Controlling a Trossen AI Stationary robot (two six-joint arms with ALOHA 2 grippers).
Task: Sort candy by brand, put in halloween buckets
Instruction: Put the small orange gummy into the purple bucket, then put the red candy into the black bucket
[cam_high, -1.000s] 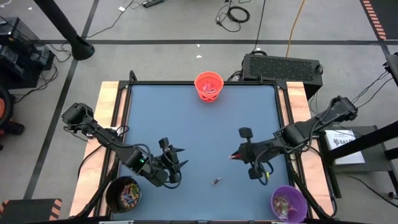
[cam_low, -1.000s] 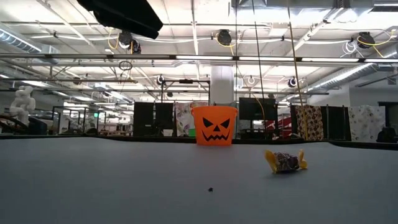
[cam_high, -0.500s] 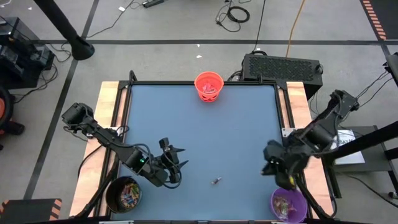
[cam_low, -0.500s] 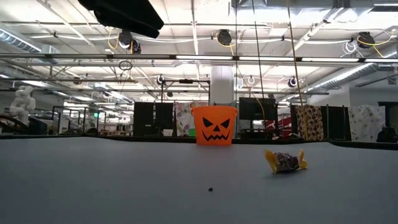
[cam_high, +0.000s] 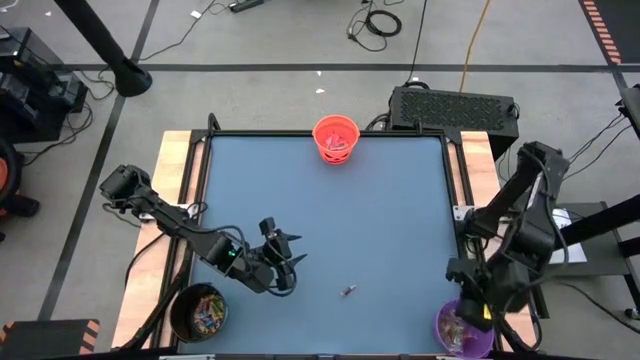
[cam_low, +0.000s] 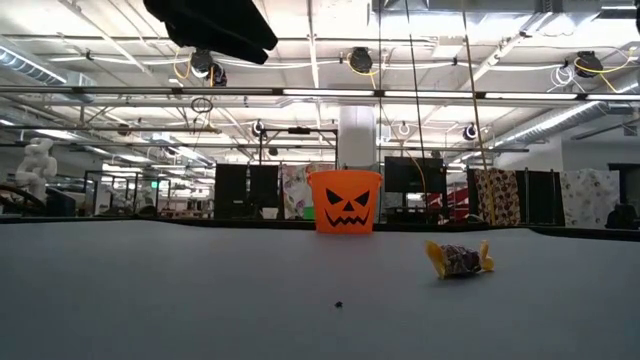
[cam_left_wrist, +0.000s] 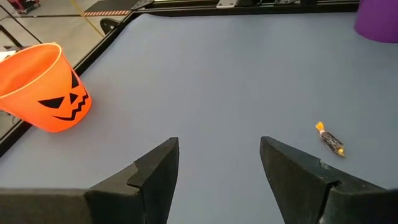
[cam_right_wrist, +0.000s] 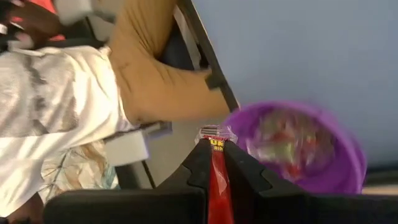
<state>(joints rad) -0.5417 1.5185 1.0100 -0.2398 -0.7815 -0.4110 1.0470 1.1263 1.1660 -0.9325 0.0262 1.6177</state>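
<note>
Candy (cam_right_wrist: 216, 163) – red wrapper, lettering unreadable, pinched in right gripper (cam_right_wrist: 214, 158) hovering over purple bucket (cam_right_wrist: 336, 163) holding sweets | left gripper (cam_left_wrist: 219, 163) gaping, idling – facing orange bucket (cam_left_wrist: 45, 87), stray candy (cam_left_wrist: 329, 140) lying on table (cam_high: 380, 210)

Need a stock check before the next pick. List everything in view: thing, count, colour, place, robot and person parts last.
orange bucket: one, orange, far edge of the table, candy inside.
black bucket: one, black, near left corner, mixed candy inside.
purple bucket: one, purple, near right corner, candy inside.
loose candy: one, dark with yellow ends, lying on the table near the front.
held candy: one, red, pinched in the right gripper.
table: one, blue-grey top.
left gripper: fingers open, high over the table beside the black bucket.
right gripper: fingers shut on the held candy, above the purple bucket.
person: one, patterned white clothing, beyond the table edge.
</note>
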